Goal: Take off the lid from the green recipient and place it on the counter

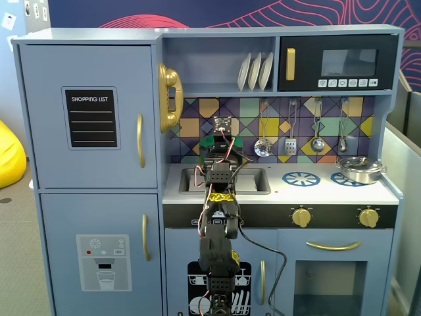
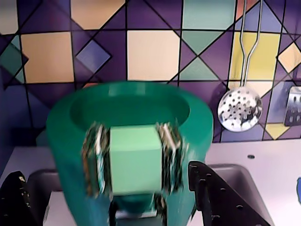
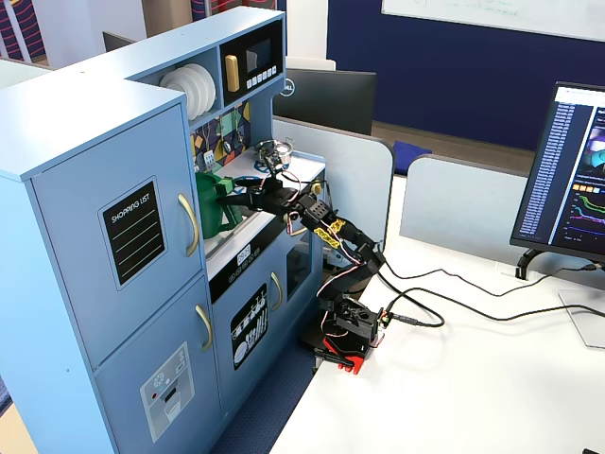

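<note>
Clearly spread wide at the gripper (image 2: 108,172), with one black finger (image 2: 16,200) at 7 o'clock of the wrist view and the other at 5 o'clock, either side of the green recipient (image 2: 129,141). Cannot tell whether either finger touches its wall. Fills the middle of that view, upright, with the lighter green strip (image 2: 134,157) facing the camera. Shows a dark sunken oval at the top, too blurred to tell whether the lid lies in it. Stands at the back of the counter (image 2: 277,160), by the sink basin (image 2: 244,172), against the patterned tile wall (image 2: 153,54). Hanging on that wall at 3 o'clock of the recipient, a slotted spoon (image 2: 240,109), and beyond it, at the frame edge, a slotted spatula. Seen in a fixed view from the front: gripper (image 1: 221,142) reaching over the sink (image 1: 253,179), green recipient (image 1: 209,141) mostly hidden behind the arm, blue burner ring (image 1: 301,178) at 4 o'clock of it, then a silver pot (image 1: 360,169) on the far ring. Seen in a fixed view from the side: gripper (image 3: 227,199) level against the green recipient (image 3: 210,210).
</note>
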You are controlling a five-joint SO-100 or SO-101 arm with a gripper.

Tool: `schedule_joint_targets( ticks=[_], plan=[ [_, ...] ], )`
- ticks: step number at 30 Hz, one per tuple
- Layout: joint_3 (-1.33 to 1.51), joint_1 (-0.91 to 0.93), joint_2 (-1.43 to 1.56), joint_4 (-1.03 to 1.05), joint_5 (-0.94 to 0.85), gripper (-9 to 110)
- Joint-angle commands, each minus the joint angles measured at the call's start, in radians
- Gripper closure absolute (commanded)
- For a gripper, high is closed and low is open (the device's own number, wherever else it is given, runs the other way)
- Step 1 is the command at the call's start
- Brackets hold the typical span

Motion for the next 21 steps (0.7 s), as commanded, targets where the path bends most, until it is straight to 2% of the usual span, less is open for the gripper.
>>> schedule_joint_targets(
  ticks=[1, 21],
  plan=[
    [-0.112, 0.006, -0.04, -0.046, -0.02, 63],
    [-0.25, 0.002, -0.196, -0.04, -0.023, 67]
  ],
)
